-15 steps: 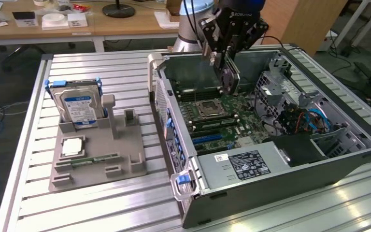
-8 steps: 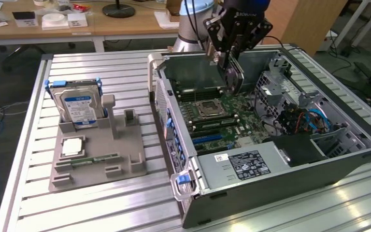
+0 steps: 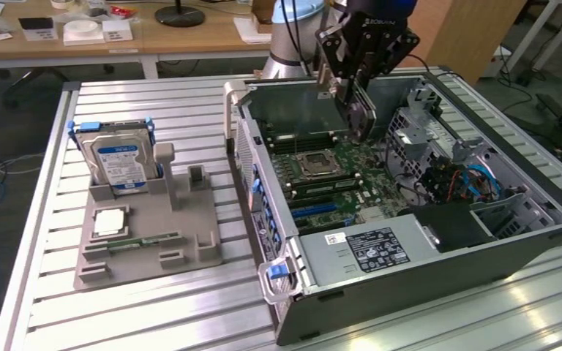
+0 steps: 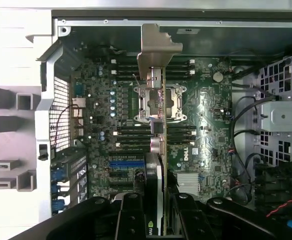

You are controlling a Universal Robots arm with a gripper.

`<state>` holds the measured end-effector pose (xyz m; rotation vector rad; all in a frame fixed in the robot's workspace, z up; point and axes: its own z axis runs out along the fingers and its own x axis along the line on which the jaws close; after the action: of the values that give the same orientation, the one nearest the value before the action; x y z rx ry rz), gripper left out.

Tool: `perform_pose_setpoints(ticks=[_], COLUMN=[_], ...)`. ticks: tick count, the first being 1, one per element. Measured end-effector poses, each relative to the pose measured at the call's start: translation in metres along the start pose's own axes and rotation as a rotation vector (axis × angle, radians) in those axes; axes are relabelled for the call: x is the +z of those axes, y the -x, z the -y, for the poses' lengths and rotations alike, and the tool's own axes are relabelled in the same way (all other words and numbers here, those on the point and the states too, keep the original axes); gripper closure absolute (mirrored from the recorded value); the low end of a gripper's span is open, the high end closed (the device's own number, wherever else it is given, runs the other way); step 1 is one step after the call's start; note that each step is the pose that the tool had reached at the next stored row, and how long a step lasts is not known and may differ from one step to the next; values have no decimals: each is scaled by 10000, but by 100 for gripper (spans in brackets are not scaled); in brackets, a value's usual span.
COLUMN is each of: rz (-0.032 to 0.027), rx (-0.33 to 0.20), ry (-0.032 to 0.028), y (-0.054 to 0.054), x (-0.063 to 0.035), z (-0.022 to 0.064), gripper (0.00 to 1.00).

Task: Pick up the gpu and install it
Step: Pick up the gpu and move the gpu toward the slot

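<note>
- Gripper [image 3: 347, 91]: your jaws are clamped narrowly on the gpu [image 3: 362, 117], which hangs edge-on.
- Computer case [image 3: 437, 285]: open, with its motherboard [image 3: 359, 194] below your card.

gpu [image 3: 358, 110] over motherboard [image 3: 332, 191], motherboard in case [image 3: 476, 272]

The exterior view stands high, off one corner of the ribbed silver aluminium table [image 3: 164, 102], looking obliquely down over the whole open grey metal computer case [image 3: 476, 256]. The wrist view hangs close above, facing straight down past the black gripper [image 4: 157, 205] and its edge-on black gpu [image 4: 159, 127]. Both share the green motherboard [image 3: 354, 191] inside the case.
</note>
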<state>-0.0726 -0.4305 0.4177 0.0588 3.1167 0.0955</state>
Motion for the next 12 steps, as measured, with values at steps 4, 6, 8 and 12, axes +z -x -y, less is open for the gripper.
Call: perform_pose_setpoints(ticks=[4, 6, 8, 12], rz=[0, 0, 0, 0], rx=[0, -1, 0, 0], ry=[1, 0, 0, 0], y=[51, 76, 102, 150], x=[2, 2, 3, 4], z=[-2, -3, -4, -5], gripper=[73, 73, 73, 73])
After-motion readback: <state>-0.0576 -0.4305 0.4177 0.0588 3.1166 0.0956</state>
